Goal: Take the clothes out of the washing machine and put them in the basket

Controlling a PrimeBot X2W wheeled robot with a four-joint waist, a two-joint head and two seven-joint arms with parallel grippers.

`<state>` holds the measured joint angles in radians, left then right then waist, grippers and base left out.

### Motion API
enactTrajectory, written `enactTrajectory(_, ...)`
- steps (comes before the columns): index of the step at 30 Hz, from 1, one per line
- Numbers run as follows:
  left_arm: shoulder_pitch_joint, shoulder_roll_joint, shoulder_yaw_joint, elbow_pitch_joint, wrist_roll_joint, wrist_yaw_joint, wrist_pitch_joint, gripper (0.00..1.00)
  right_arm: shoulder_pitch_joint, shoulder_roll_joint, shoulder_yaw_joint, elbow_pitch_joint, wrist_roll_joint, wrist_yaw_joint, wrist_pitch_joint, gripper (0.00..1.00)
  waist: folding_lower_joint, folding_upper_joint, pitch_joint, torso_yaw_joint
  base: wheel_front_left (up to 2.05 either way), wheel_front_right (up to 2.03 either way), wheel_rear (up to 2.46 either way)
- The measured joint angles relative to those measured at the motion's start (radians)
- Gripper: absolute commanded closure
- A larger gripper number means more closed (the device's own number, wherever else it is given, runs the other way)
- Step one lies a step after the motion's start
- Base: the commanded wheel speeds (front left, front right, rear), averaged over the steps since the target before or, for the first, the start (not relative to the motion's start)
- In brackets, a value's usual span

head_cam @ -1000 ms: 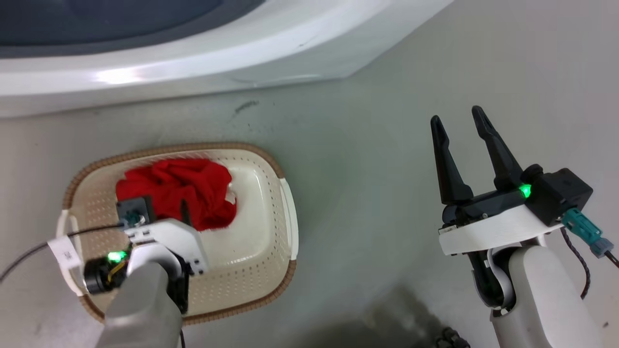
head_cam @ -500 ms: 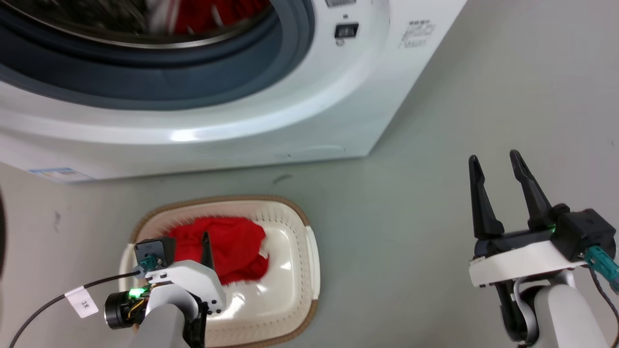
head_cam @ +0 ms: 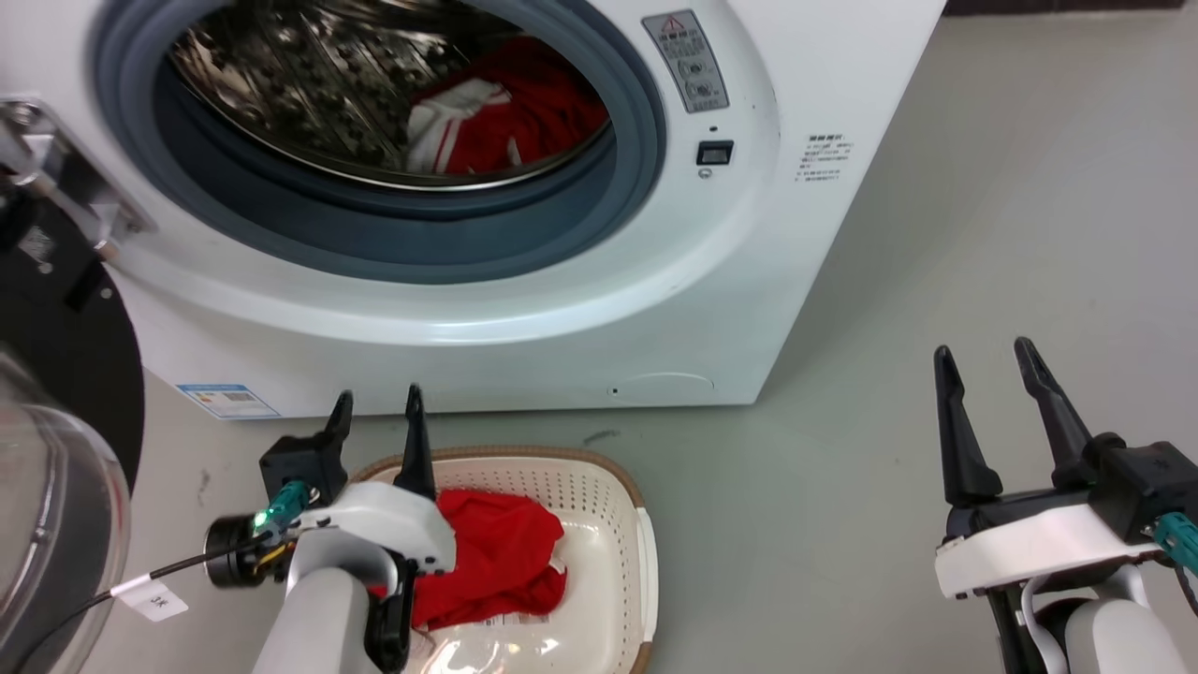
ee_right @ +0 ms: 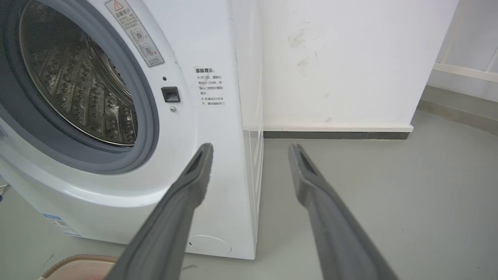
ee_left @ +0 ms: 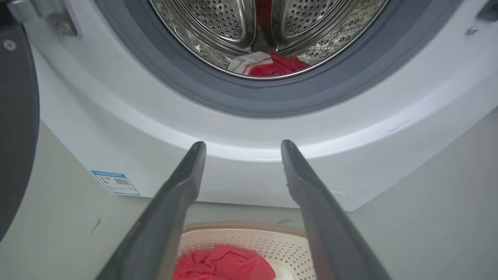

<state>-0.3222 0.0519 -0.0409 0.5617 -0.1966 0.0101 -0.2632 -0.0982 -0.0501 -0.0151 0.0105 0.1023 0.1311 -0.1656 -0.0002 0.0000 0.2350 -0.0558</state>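
Beside the open black-rimmed glass door point(head_cam: 75, 374), the left gripper point(head_cam: 378, 393) hovers above the small cream perforated plastic basket point(head_cam: 646, 552), jaws parted and empty, with one crumpled bright red garment point(head_cam: 505, 552) lying inside. Its likely next reach, for the red white-striped garment point(head_cam: 505, 122) low in the steel drum point(head_cam: 309, 84) of the large white washing machine point(head_cam: 580, 318), should clear the grey gasket lip point(head_cam: 393, 243), enter centred and pinch a fold. The right gripper point(head_cam: 981, 349), jaws likewise apart and empty, stands well clear over bare grey floor point(head_cam: 842, 487), leaving open room.

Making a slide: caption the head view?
Left gripper and right gripper open; red garment in basket, second garment in washer.
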Motion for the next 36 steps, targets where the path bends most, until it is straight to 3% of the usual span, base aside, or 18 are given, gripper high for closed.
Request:
enactTrajectory(7, 0.002, -0.001, -0.043, -0.142, 0.01, 0.018, 0.0, 0.0, 0.033, 0.0, -0.013, -0.03, 0.0, 0.0, 0.023, 0.0, -0.0001, 0.0, -0.039, 0.017, 0.0, 0.0, 0.0)
enactTrajectory(12, -0.057, -0.001, -0.053, -0.146, 0.012, 0.027, 0.0, 0.0, 0.042, 0.0, -0.011, -0.053, 0.001, 0.0, 0.035, 0.0, 0.0, 0.0, -0.036, 0.018, 0.0, 0.0, 0.0)
enactTrajectory(19, -0.225, 0.002, -0.04, -0.037, 0.034, 0.009, 0.0, 0.0, 0.037, 0.0, 0.016, -0.096, 0.004, 0.0, 0.044, 0.0, 0.0, 0.0, 0.011, 0.004, 0.0, 0.0, 0.0)
enactTrajectory(26, -0.427, 0.043, -0.031, 0.142, 0.044, -0.003, 0.0, 0.0, 0.0, 0.0, 0.052, -0.123, 0.031, 0.0, 0.037, 0.0, 0.0001, 0.0, 0.101, -0.031, 0.0, 0.0, 0.0)
enactTrajectory(36, -0.769, 0.151, -0.015, 0.343, 0.056, 0.005, 0.045, 0.0, -0.088, -0.001, 0.114, -0.108, 0.092, 0.0, -0.017, 0.0, 0.0003, 0.0, 0.292, -0.102, 0.0, 0.0, 0.0)
